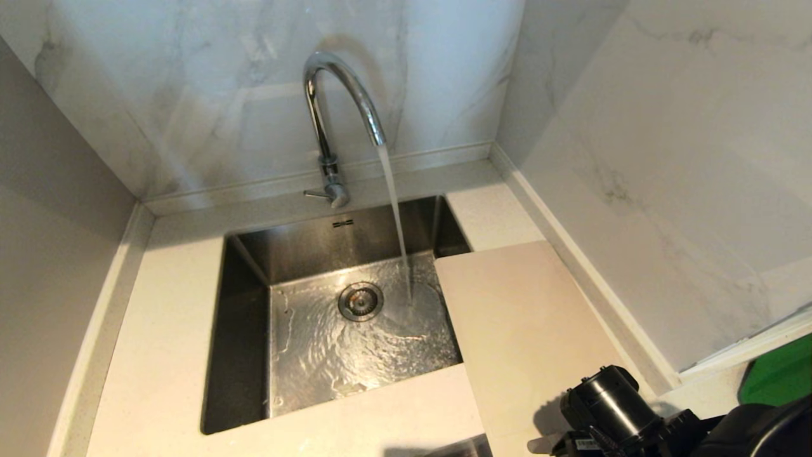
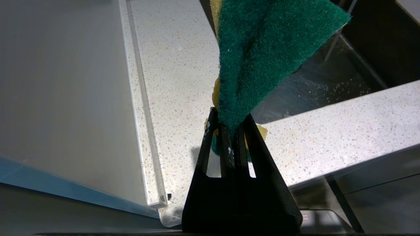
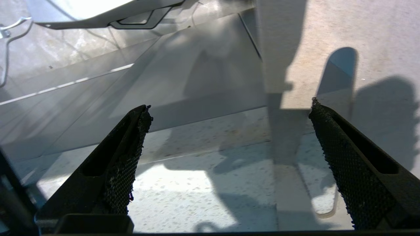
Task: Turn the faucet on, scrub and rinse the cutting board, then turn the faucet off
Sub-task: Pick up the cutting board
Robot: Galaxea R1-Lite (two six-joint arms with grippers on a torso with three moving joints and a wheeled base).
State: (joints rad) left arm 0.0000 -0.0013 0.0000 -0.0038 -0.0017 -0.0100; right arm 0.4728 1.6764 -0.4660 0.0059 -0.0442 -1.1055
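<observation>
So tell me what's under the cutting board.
The cutting board lies on the counter right of the sink, its left edge overhanging the basin. Water from the faucet lands beside that edge. Whatever the board covers is hidden.

Shiny chrome faucet [image 1: 330, 120], pale beige cutting board [image 1: 526, 330], white speckled worktop [image 1: 158, 330], grey-veined white marble walls [image 1: 209, 95], steel-grey sink [image 1: 254, 330], green-and-yellow sponge [image 2: 262, 49], black left claw [image 2: 229, 131].

white marble-look walls [image 1: 666, 158] meet in a corner – pale speckled countertop [image 1: 158, 330] below, brightly lit.
</observation>
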